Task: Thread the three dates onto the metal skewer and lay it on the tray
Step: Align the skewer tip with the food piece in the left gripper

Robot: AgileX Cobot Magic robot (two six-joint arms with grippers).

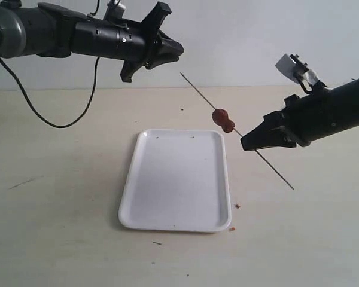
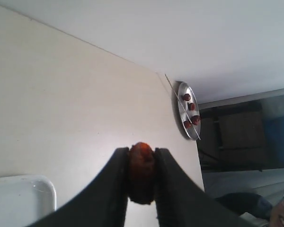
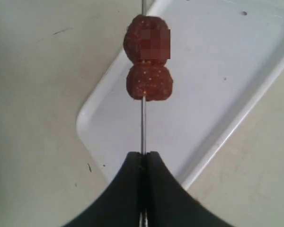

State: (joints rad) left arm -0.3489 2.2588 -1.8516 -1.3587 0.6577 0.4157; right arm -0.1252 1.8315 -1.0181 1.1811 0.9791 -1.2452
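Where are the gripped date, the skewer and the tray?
gripped date [image 2: 142, 171], left wrist view, its middle.
skewer [image 3: 143, 126], right wrist view, bare shaft.
tray [image 1: 173, 179], exterior view, bare floor.

Pale beige tabletop [image 1: 60, 239] (faintly scuffed) meets a plain white wall [image 1: 239, 36].

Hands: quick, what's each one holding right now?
Left hand: closed on a date.
Right hand: closed on the metal skewer, two dates threaded on it.
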